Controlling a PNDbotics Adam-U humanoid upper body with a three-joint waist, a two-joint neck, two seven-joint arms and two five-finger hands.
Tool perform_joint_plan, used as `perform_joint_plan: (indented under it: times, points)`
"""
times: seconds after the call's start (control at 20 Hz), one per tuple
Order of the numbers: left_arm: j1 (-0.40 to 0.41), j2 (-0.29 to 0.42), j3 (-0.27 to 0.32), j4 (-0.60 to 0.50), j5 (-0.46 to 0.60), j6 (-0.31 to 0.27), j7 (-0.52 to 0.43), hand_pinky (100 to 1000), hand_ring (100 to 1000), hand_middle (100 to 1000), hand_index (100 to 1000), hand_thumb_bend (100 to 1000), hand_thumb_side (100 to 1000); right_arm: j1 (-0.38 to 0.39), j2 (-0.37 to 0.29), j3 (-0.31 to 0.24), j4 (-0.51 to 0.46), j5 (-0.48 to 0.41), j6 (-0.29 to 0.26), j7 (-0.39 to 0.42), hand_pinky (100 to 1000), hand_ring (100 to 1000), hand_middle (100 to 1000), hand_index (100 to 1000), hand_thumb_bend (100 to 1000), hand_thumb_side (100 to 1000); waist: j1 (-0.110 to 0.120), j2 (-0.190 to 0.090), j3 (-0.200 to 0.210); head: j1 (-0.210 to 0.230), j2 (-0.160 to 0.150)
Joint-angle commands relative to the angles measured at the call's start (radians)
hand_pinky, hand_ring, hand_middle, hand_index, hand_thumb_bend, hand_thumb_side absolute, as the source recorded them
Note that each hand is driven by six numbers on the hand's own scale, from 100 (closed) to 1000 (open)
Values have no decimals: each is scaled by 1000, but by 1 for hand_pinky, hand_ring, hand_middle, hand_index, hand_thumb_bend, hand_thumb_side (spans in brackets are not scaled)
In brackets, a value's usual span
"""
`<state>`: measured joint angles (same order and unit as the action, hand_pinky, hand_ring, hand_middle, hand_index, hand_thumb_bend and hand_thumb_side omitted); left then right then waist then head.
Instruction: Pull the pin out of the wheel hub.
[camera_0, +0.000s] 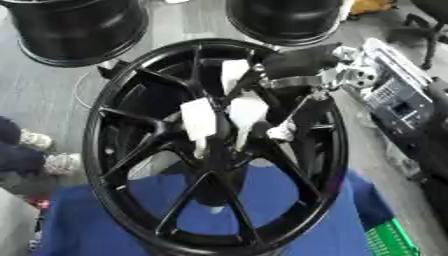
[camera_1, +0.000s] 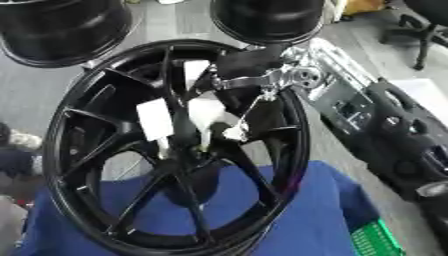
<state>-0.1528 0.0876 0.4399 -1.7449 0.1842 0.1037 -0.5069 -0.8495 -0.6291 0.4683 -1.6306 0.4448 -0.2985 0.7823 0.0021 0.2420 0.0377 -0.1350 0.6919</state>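
Observation:
A black spoked wheel hub (camera_0: 96, 130) stands tilted on a blue cloth (camera_0: 289, 200). My right arm comes in from the upper right, its silver wrist (camera_0: 337, 75) over the rim. The right hand (camera_0: 248, 112) reaches through the face of the wheel, and its fingers (camera_0: 199, 122) stand apart near the hub's centre. The white-headed pins stand in plain view at the hub. My left hand shows in neither view.
Two more black rims (camera_0: 79, 30) (camera_0: 284, 17) stand behind the wheel. The grey and dark parts (camera_1: 411, 145) to the right are my right arm. A green crate (camera_0: 389, 240) sits at the lower right, and a person's shoe (camera_0: 57, 162) shows at the left.

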Motion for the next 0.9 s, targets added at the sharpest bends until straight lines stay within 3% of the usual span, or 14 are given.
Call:
perform_joint_plan:
  times: [0.05, 0.25, 0.45, 0.9]
  points:
    - [-11, 11, -3, -15, -3, -1, -1, 655, 721, 568, 705, 350, 791, -6, -24, -13, -3, -4, -1, -11, 675, 391, 529, 805, 100, 257, 0, -8, 2, -4, -3]
    - [-12, 11, -2, -15, -3, -1, 0, 655, 721, 568, 705, 351, 790, 3, -40, -20, -28, -31, 0, -30, 651, 351, 399, 641, 100, 246, -2, -8, 3, -3, -3]
    - [-11, 11, -2, -15, -5, 0, 0, 655, 722, 568, 705, 352, 789, 3, -54, -27, -58, -64, 8, -52, 634, 314, 326, 530, 100, 236, -3, -9, 3, -2, -2]
    - [-9, 15, -2, -15, -4, 4, 1, 655, 722, 567, 705, 355, 788, -24, -95, -55, -132, -170, 49, -73, 624, 331, 301, 508, 100, 217, -9, -18, 1, -3, -1]
